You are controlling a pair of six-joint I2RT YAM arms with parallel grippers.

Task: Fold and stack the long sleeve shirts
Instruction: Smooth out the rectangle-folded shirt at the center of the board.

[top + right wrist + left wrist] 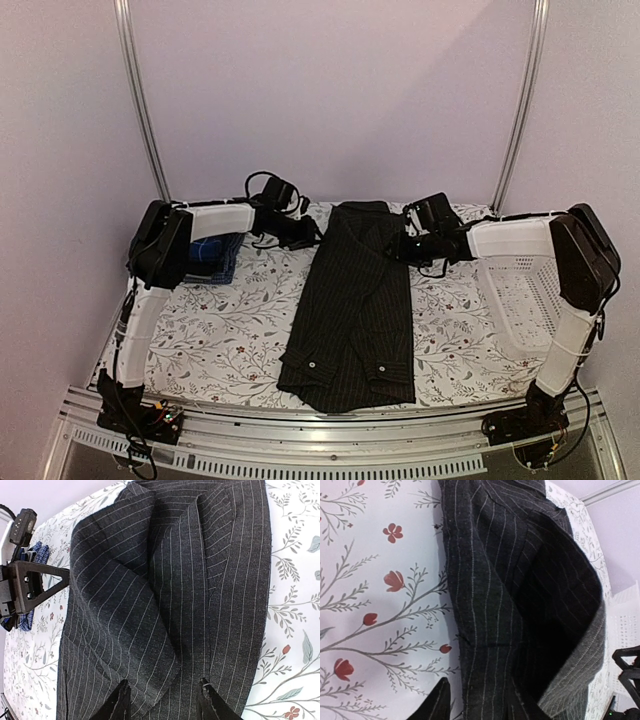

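Observation:
A black pinstriped long sleeve shirt point(355, 310) lies lengthwise down the middle of the table, its sides folded in and the cuffs near the front edge. My left gripper point(303, 233) sits at the shirt's far left edge. In the left wrist view the left gripper point(477, 707) is open, with the shirt's point(490, 580) edge lying loose between the fingers. My right gripper point(400, 247) is at the far right edge. The right gripper point(162, 700) stands open just above the folded cloth point(190, 580), holding nothing. A blue plaid shirt point(215, 258) lies folded at the far left.
A white mesh basket point(520, 300) stands at the right side of the table, under the right arm. The flowered tablecloth point(240, 320) shows on both sides of the shirt. The left arm's elbow hangs over the plaid shirt.

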